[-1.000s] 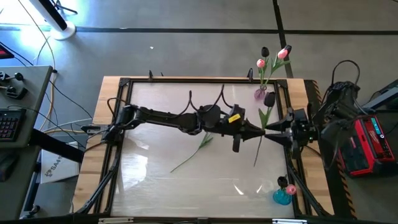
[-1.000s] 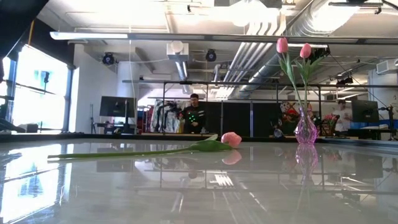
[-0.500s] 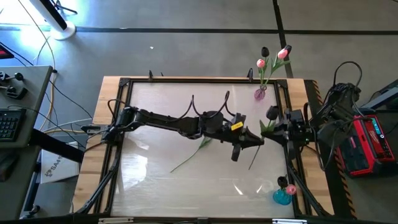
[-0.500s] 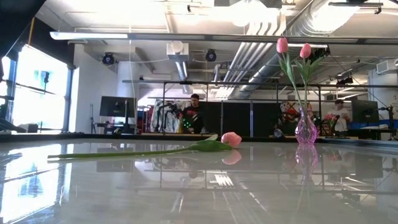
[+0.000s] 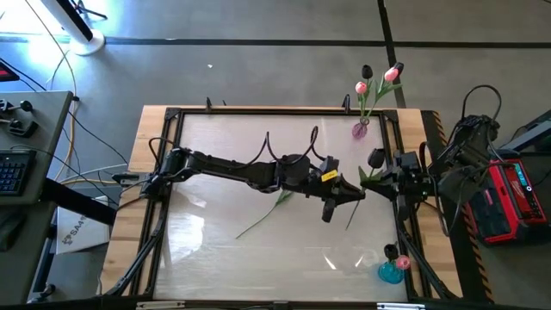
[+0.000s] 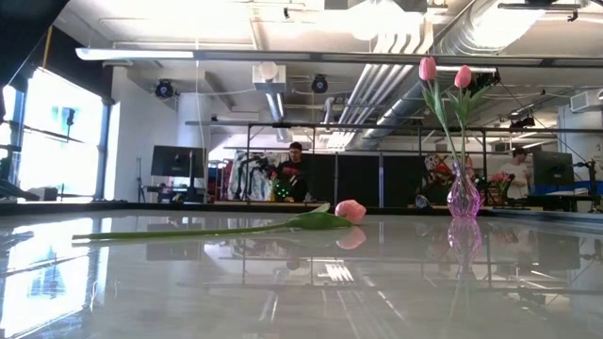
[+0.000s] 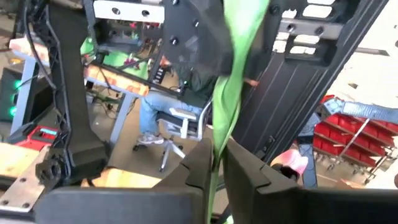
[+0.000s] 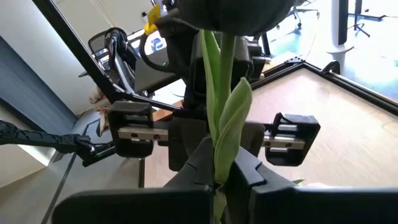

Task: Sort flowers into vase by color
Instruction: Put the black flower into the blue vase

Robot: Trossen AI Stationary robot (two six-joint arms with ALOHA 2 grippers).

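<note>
At table's 3 o'clock, your handover step: both grippers, left gripper [image 5: 355, 195] and right gripper [image 5: 372, 177], pinched dark tulip [image 5: 376, 158] stem. Next: release left.

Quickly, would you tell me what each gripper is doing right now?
Left gripper: closed on the stem of the dark tulip, mid-table.
Right gripper: shut on the same tulip's stem, nearer the head.

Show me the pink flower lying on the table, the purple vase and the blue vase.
pink flower [image 6: 350, 210]: low view, on its pink head.
purple vase [image 6: 463, 200]: low view, on its glass belly.
blue vase [image 5: 391, 274]: high view, on its blue body.
</note>
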